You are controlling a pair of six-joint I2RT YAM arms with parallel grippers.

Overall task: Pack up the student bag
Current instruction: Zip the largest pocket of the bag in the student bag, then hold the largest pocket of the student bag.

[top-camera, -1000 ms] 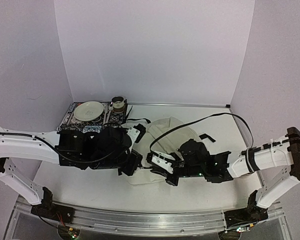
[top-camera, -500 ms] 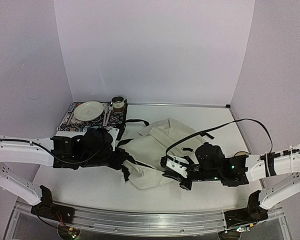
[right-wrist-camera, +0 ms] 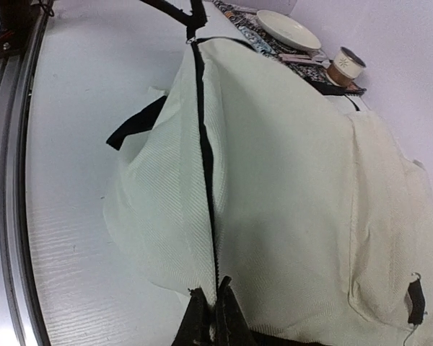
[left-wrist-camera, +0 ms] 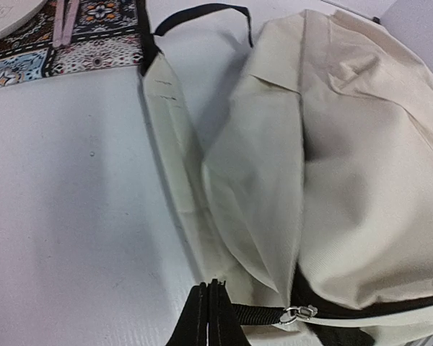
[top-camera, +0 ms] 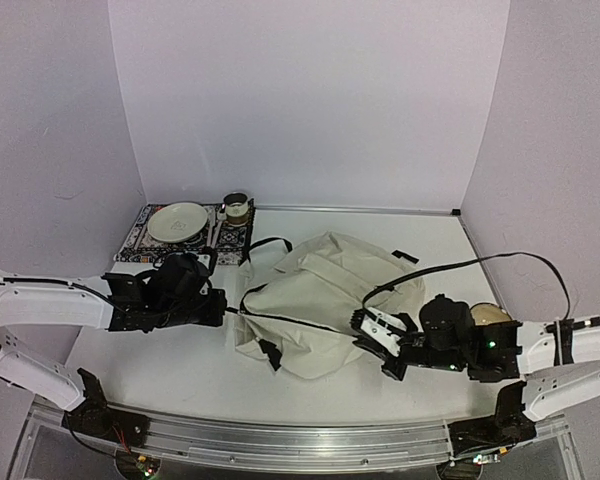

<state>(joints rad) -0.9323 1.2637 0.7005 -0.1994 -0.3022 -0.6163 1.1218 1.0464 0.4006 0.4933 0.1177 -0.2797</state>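
Top external: my left gripper (top-camera: 224,308) and right gripper (top-camera: 370,336) are both clenched on the zipper (top-camera: 300,322) of the student bag (top-camera: 320,280); zipper taut between them.

White table (top-camera: 170,360): student bag (top-camera: 320,300) mid, patterned mat (top-camera: 135,240) far-left corner

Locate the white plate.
Top view: the white plate sits far-left on the patterned placemat, with the cup to its right and the student bag nearer, at centre.
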